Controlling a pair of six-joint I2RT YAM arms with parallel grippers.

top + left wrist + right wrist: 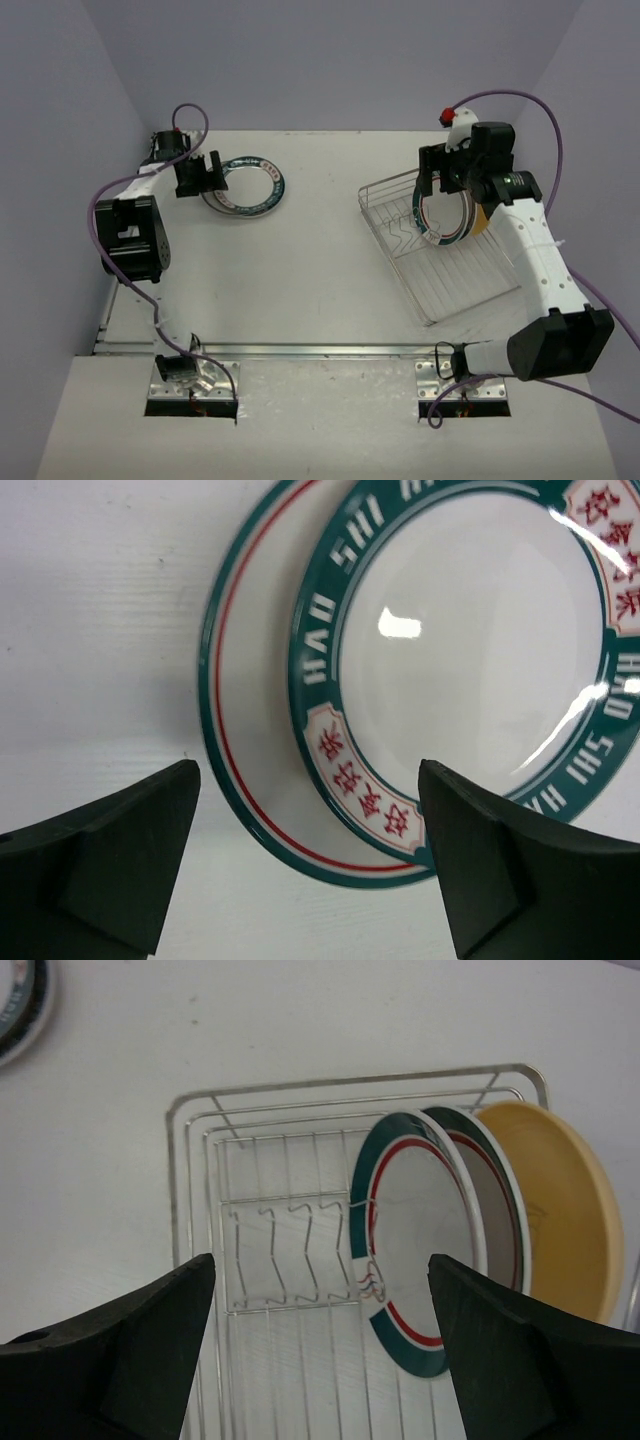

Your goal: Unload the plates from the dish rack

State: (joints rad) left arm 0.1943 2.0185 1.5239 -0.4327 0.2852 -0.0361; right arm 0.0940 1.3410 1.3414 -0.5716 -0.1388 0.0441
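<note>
The silver wire dish rack [450,270] sits on the right of the table. Two white plates with green and red rims [415,1250] and one tan-yellow plate [560,1210] stand upright in it, at its far end [445,215]. My right gripper [320,1350] hovers above the rack, open and empty, jaws wide apart. Two rimmed plates [248,185] lie stacked flat on the table at the far left; the upper one [480,650] sits offset on the lower [255,750]. My left gripper [310,870] is open and empty just at their left edge.
The rack's zigzag wire dividers [290,1250] left of the standing plates hold nothing. Grey walls enclose the table on the left, back and right. The arm bases [190,375] are bolted at the near edge.
</note>
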